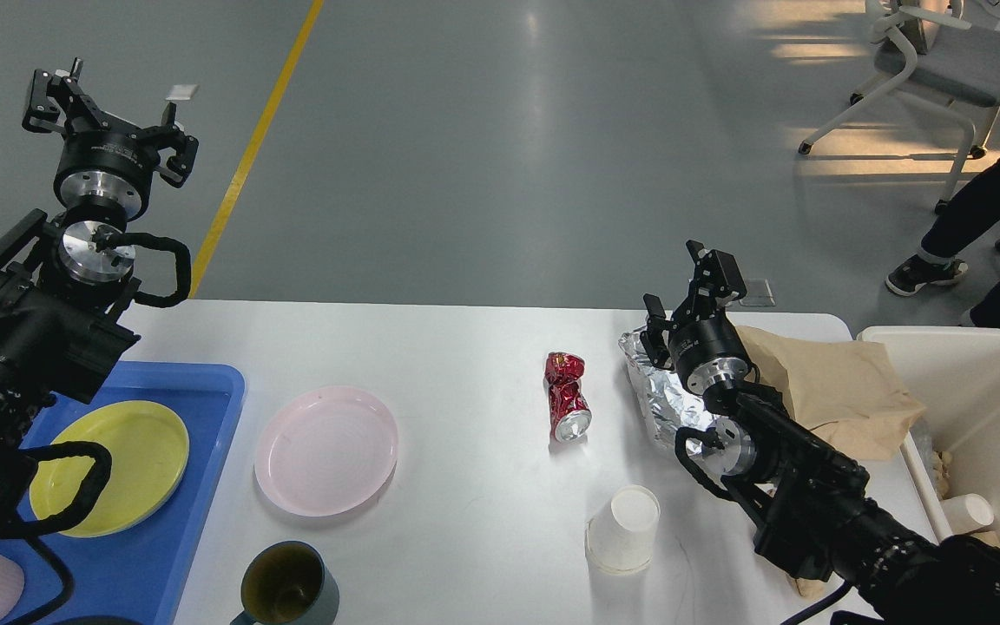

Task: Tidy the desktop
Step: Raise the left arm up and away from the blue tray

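Observation:
The white desktop (pixel 465 347) carries a crushed red can (pixel 567 395), crumpled silver foil (pixel 658 395), a brown paper bag (pixel 821 391), a white paper cup (pixel 624 528), a pink plate (pixel 326 450) and a dark green mug (pixel 287 586). My right gripper (pixel 682 295) hovers well above the table, fingers apart and empty. My left gripper (pixel 109 113) is raised high at the far left, beyond the table's back edge, open and holding nothing.
A blue tray (pixel 205 408) at the left holds a yellow plate (pixel 109 464). A cream-white bin (pixel 995 382) at the right has a paper cup (pixel 969 512) inside. Beyond the table are a chair (pixel 943 69) and a person's legs (pixel 977 234).

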